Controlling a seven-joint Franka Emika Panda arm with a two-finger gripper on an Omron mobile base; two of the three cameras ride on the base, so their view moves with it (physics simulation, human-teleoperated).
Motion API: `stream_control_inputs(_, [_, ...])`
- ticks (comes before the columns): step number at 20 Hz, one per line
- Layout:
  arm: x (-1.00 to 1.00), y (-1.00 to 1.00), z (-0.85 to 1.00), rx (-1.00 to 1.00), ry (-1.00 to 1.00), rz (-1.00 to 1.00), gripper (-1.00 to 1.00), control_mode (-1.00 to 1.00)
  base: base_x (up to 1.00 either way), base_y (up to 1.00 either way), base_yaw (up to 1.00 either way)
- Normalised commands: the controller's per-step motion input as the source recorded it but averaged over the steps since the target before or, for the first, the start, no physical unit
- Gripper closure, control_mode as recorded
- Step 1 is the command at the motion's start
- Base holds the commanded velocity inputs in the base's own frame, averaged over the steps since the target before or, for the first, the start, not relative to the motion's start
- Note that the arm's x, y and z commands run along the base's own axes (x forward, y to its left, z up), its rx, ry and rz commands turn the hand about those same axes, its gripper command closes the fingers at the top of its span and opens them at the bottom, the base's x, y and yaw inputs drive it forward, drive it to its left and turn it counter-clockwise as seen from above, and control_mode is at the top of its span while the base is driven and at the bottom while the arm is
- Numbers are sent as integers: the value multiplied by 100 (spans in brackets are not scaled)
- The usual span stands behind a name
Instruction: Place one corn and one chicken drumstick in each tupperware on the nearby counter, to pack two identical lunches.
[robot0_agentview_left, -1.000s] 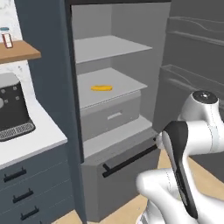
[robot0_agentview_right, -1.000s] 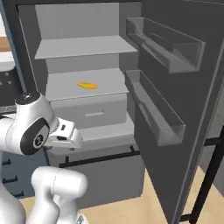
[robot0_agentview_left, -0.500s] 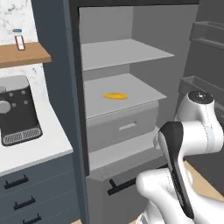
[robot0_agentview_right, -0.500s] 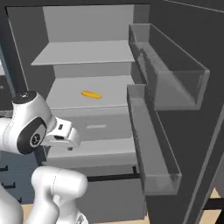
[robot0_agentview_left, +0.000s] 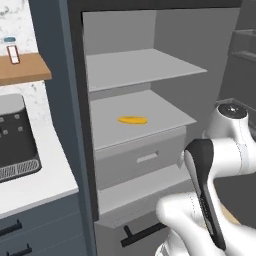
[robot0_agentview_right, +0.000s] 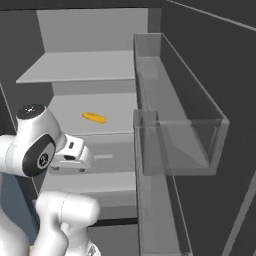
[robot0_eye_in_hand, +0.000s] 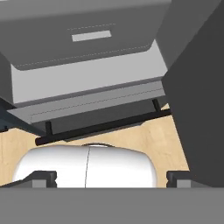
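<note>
Yellow corn (robot0_agentview_left: 132, 120) lies mid-shelf, clear of the fridge shelf (robot0_agentview_left: 165, 112) edges.

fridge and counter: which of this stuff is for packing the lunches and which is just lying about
For the job:
- corn, yellow, on the middle fridge shelf
- counter, white, left of the fridge
- gripper, open, empty

Lying about:
- coffee machine on the counter
- small bottle on the wooden shelf
- fridge drawer
- door bins
</note>
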Motion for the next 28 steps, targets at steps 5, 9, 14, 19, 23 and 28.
stream_control_inputs(5, [0, 0, 0, 0, 0, 0, -100, 100, 47, 2, 7])
stream_control_inputs(9, [24, 0, -14, 0, 0, 6, -100, -100, 20, 0, 5])
stream_control_inputs(14, [63, 5, -31, 0, -3, 18, -100, -100, 0, 0, 0])
stream_control_inputs(19, [67, 16, -13, 0, -13, 19, -100, -100, 0, 0, 0])
stream_control_inputs(23, [57, 24, 0, 0, -8, 8, -100, -100, 0, 0, 0])
stream_control_inputs(28, [44, 11, 0, 0, -3, 1, -100, -100, 0, 0, 0])
